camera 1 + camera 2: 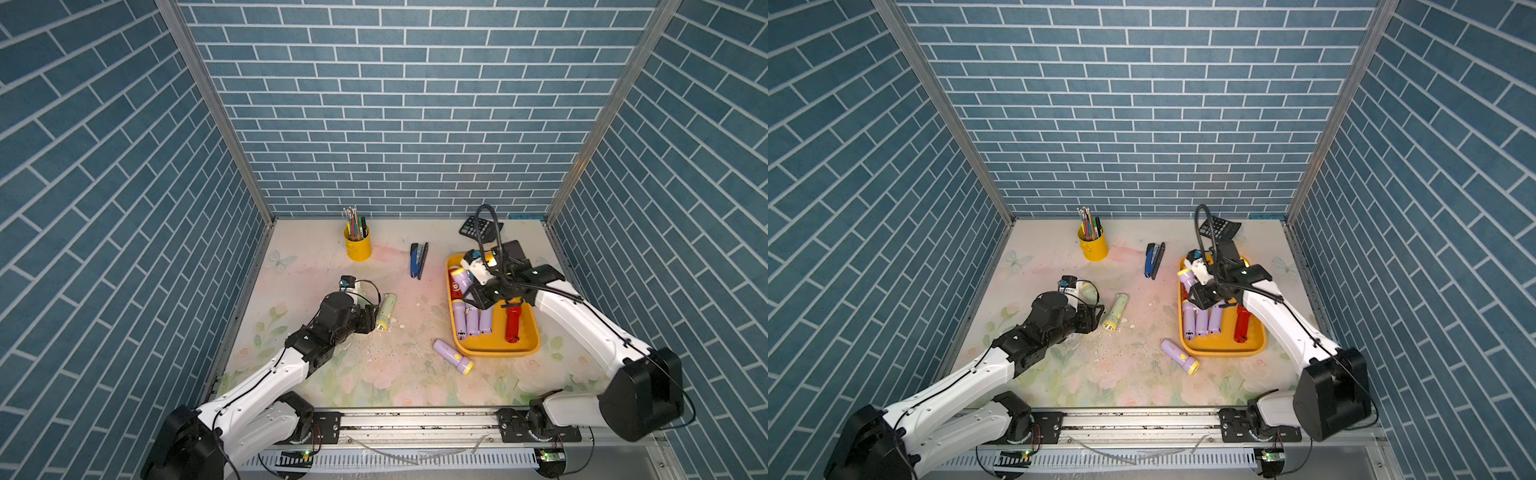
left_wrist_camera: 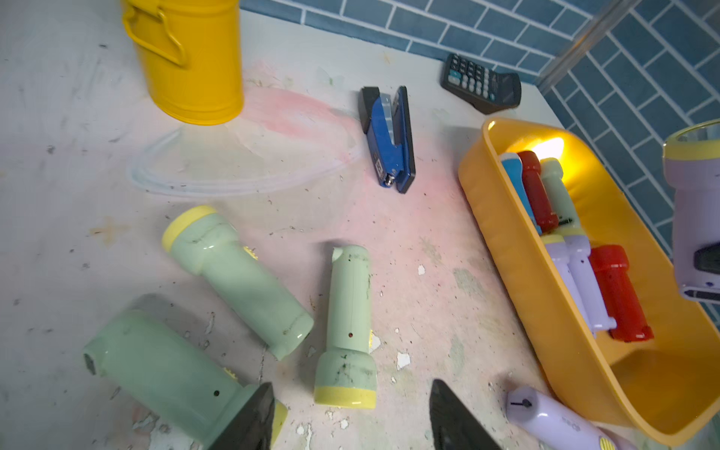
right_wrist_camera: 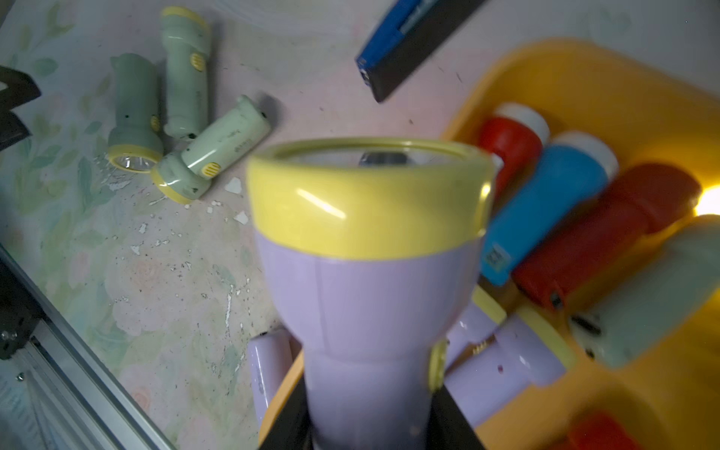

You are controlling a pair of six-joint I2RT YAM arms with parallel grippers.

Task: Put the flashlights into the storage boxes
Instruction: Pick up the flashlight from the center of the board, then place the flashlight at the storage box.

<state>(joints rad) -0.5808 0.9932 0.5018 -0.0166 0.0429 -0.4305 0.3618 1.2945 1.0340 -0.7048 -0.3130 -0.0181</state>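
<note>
The orange-yellow tray [image 1: 494, 354] on the right of my bench [image 1: 399, 374] holds a row of lilac torches [image 1: 472, 322] with a red torch [image 1: 513, 324] alongside them. At its far end, the left wrist view shows me a blue torch [image 2: 514, 183], another red one and a pale green one, with a warm glow on the tray wall there. My right claw [image 3: 370, 413] pinches a lilac torch [image 3: 366, 280] by its handle. Its yellow head ring points away from the claw, and it is raised over the tray's far half. That arm stretches in from the near rail along the tray's right side. Three pale green torches [image 2: 237, 272] lie loose on the bench left of centre. A loose lilac torch [image 1: 453, 356] lies just beside the tray's near corner. My left claw [image 2: 352, 395] is low by the green ones, spread and gripping nothing.
</note>
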